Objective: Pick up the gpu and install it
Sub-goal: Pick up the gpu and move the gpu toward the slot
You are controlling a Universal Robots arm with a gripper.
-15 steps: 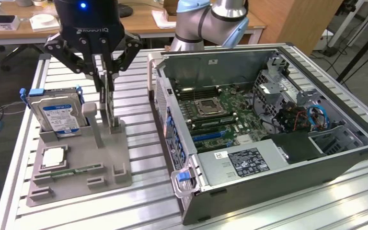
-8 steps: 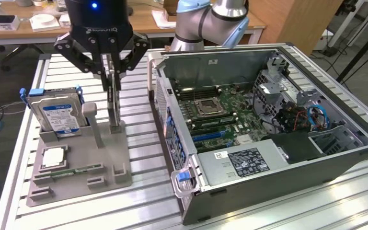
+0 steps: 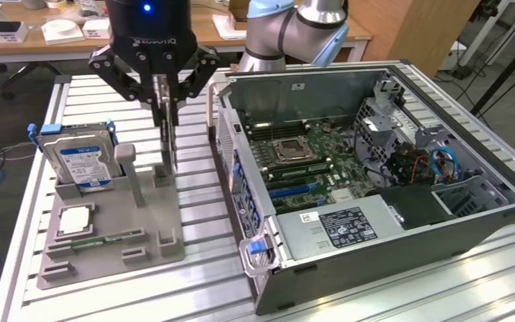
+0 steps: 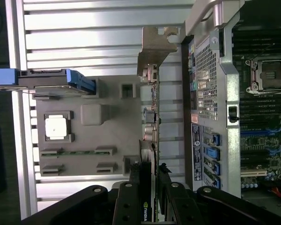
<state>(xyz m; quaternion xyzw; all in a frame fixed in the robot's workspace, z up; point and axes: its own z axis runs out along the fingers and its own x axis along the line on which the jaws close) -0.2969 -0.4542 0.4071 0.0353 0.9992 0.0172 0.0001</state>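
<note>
The black end effector (image 3: 165,111) is showing a blue light. The thin flat gpu card (image 3: 169,147) is showing a dark greenish board and a pale metal bracket. The silver hard drive (image 3: 80,161) is wearing a blue-and-white label and blue rails. The grey plastic holder (image 3: 150,215) is contrasting with the ribbed silver aluminium counter (image 3: 195,282). The dark grey computer case (image 3: 329,261) is displaying a green motherboard (image 3: 329,168) with blue slots.

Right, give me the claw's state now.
Claw: closed, gripping the gpu by its upper edge, card hanging vertically.

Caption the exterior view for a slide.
Pincer grips the gpu on edge over the grey fixture, beside the open computer case.
</note>
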